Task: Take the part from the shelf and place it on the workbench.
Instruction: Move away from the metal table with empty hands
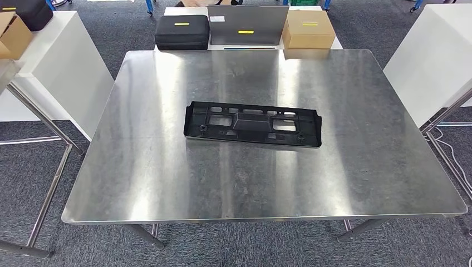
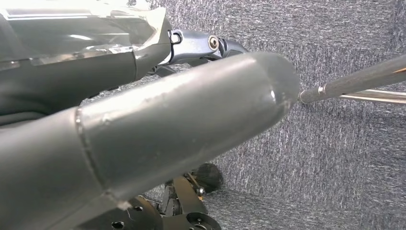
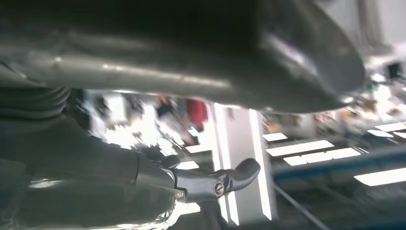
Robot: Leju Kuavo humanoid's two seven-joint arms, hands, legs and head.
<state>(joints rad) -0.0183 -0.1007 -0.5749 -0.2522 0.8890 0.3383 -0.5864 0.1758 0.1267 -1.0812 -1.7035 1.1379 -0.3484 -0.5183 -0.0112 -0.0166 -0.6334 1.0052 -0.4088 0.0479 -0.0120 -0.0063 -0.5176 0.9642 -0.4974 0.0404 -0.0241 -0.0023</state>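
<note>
Both robot hands hang empty, fingers apart: the left robot hand over carpet, the right robot hand blurred. That fits a finished placement, since the black plastic part lies flat mid-bench. Behind, a closed black case and cardboard box hide their contents.

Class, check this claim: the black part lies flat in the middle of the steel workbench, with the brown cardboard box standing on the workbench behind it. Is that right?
Not quite. The black part does lie flat in the middle of the workbench, but the cardboard box stands on the white table beyond the workbench's far edge, not on the workbench. The head view shows this.
</note>
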